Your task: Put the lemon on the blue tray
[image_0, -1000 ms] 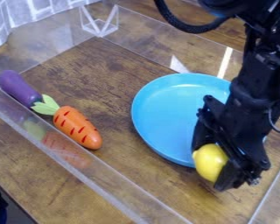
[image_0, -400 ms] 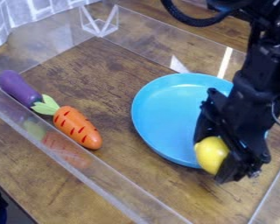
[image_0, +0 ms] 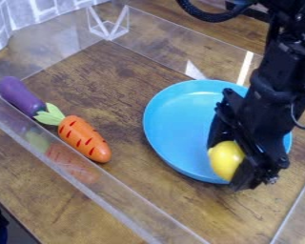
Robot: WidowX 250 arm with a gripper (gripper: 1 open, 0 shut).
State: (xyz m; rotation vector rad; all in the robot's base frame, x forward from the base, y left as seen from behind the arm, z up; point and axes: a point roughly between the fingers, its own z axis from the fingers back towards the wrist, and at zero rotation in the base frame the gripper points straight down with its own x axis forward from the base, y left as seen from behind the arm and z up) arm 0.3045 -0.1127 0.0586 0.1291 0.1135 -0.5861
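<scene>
The lemon (image_0: 225, 159), small and bright yellow, sits between the black fingers of my gripper (image_0: 234, 160), which is closed around it. It hangs over the near right rim of the blue tray (image_0: 181, 119), a large round sky-blue plate on the wooden table. My black arm comes down from the upper right and hides the tray's right side. Whether the lemon touches the tray I cannot tell.
An orange carrot (image_0: 84, 138) and a purple eggplant (image_0: 18, 93) lie at the left, along a clear plastic wall (image_0: 66, 172) at the table's front edge. A clear triangular stand (image_0: 111, 21) is at the back.
My gripper has carried the lemon up and slightly left, from beyond the tray's near right edge to over its rim.
</scene>
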